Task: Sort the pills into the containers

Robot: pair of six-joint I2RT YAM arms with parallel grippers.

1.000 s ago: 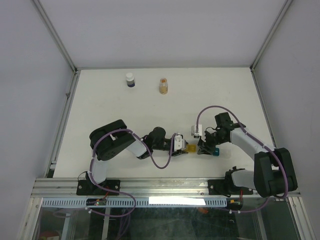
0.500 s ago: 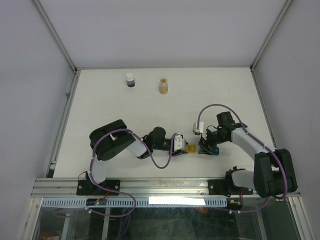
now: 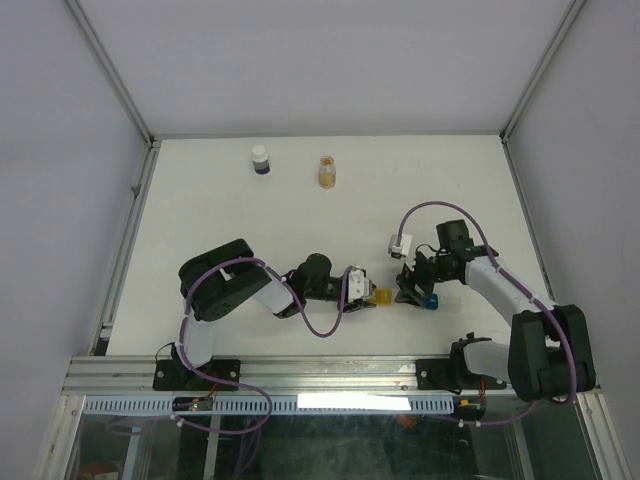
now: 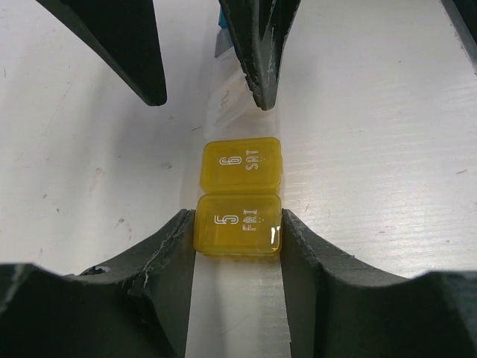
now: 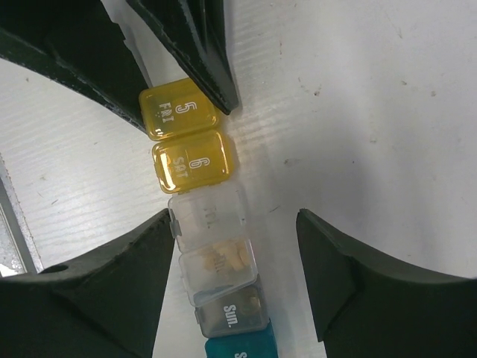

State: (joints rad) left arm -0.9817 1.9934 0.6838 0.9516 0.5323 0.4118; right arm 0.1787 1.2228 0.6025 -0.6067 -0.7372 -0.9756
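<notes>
While your left gripper is clenching on the yellow FRI compartment at the end of the pill organiser strip, you are pinning the whole strip flat on the white table, presumably so it cannot slide while the other arm is working on it. The SAT compartment is sitting just beyond those fingers, untouched. Your right gripper is hanging over the clear compartments farther along the strip with its jaws spread and nothing in them. One finger is standing just beside the strip's edge and the other well apart from it, so this hand is looking released rather than grasping. A few orange-tan pills are lying in one clear compartment, next to the grey Sun. compartment and the teal one. Whether those lids are shut you cannot tell from here. The orange-tinted vial and the white-capped blue bottle are standing upright at the far side of the table, well apart from both arms, so any further sorting is likely calling for a reach back there.
</notes>
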